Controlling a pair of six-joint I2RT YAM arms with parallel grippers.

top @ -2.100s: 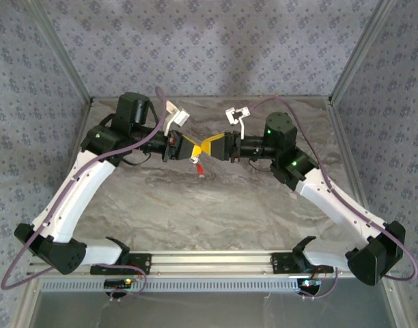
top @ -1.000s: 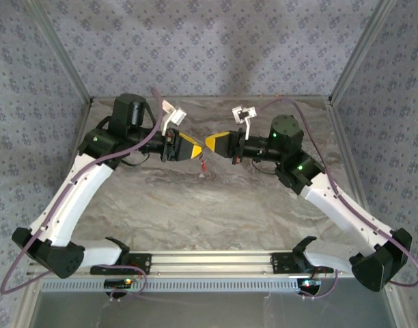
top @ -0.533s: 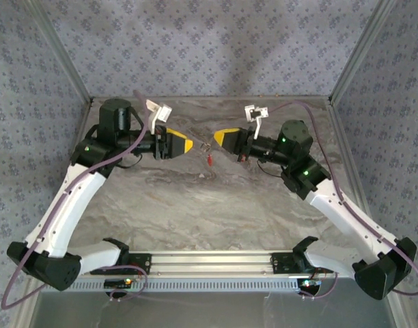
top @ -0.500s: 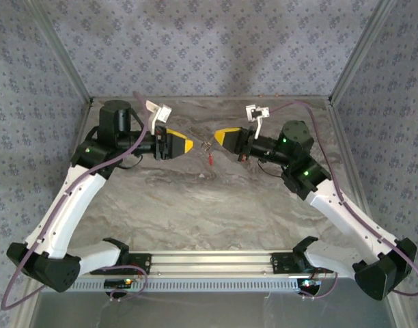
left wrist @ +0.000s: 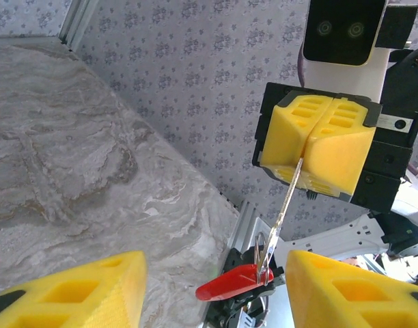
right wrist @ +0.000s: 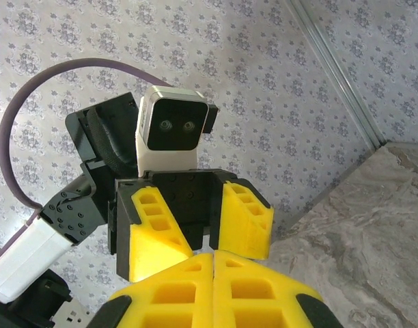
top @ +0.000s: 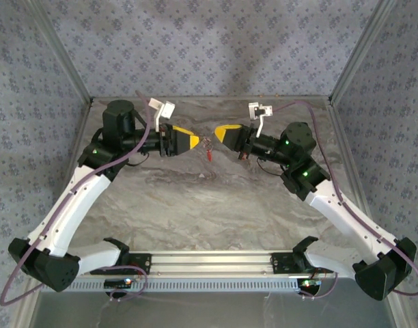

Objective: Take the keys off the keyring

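Surface [top: 195, 205]: grey-brown marbled finish, matte, soft shadows.
Back wall [top: 216, 48], left wall [top: 21, 137], right wall [top: 397, 137]: blue-grey covering with a small repeated floral print.
Corner posts [top: 61, 58]: bare aluminium.
Near edge: slotted aluminium rail [top: 209, 261], with a perforated grey strip [top: 216, 283] just below it.
Light: even and diffuse.

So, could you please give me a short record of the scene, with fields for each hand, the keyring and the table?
left hand: open, fingers spread, facing the right hand, gripping nothing
right hand: shut on a thin metal piece of the keyring
keyring: red tag hangs at the lower end of the metal piece, in the air between the two hands
table: marbled grey surface, below the keyring
keys: too small to tell whether any has come off
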